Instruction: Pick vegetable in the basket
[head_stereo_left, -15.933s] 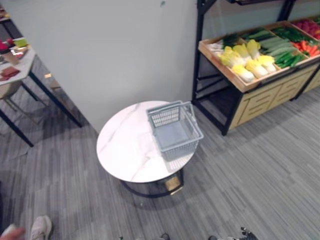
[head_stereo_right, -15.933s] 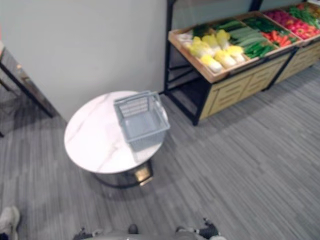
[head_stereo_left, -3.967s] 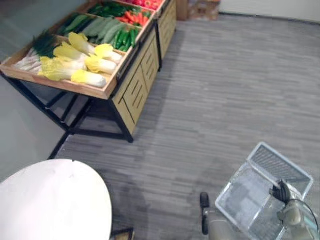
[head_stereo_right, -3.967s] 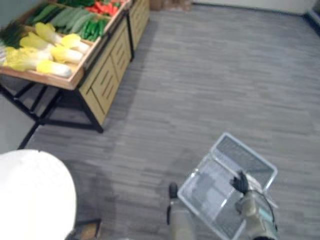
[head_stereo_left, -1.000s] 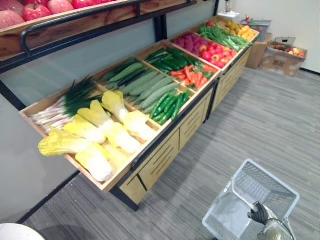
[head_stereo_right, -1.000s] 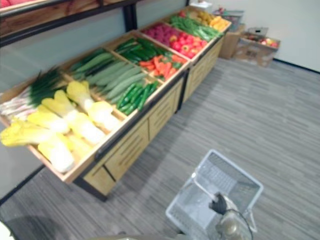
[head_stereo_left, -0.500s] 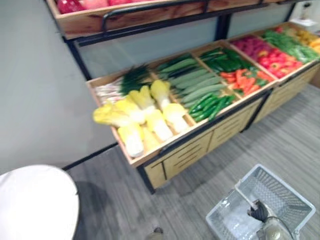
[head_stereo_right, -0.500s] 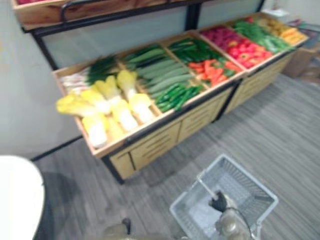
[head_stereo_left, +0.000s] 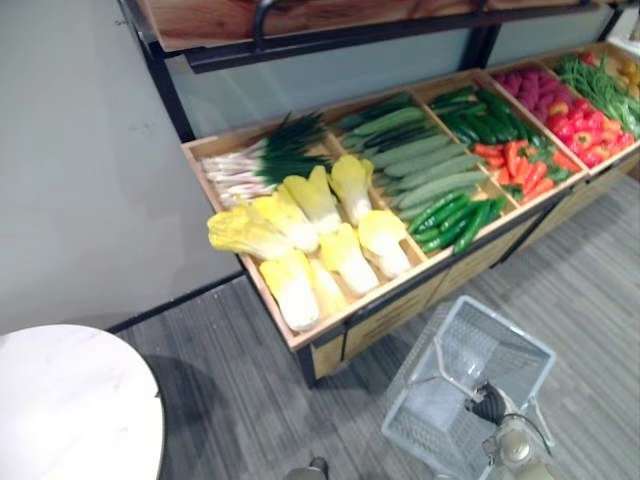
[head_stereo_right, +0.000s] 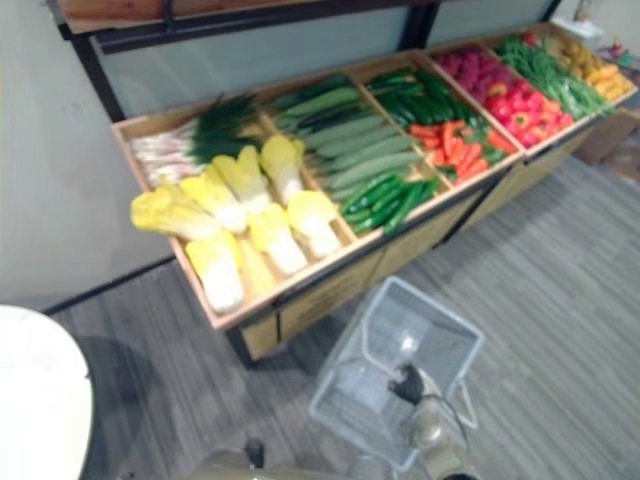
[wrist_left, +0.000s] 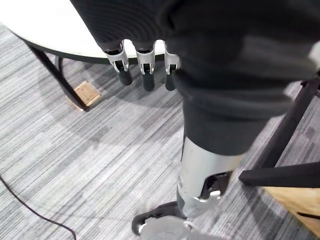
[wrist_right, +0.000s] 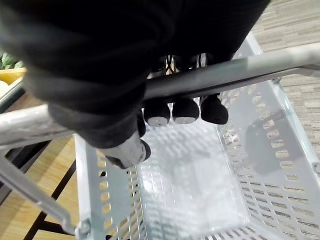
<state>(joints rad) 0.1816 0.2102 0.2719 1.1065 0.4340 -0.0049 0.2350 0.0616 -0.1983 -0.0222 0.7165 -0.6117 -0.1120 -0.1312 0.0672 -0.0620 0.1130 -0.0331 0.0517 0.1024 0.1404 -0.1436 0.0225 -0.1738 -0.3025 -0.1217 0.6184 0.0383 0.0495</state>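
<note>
Right hand (wrist_right: 172, 111) curled round basket handle (wrist_right: 250, 65); cabbages (head_stereo_left: 345, 257) in crate (head_stereo_left: 330, 322).

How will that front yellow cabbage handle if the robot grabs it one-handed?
The cabbage looks long and rounded, so it may roll in a narrow grasp. Its leafy yellow end probably gives; the pale base seems firmer. Likely bulky for the left hand alone, as the right hand holds the basket.

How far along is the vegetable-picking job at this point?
Done: the basket hangs beside the vegetable stand, the right hand curling its fingers round the handle. In hand: the basket alone; the left hand hangs open. Left: the picking itself. The basket is empty, and the cabbages lie untouched.
</note>
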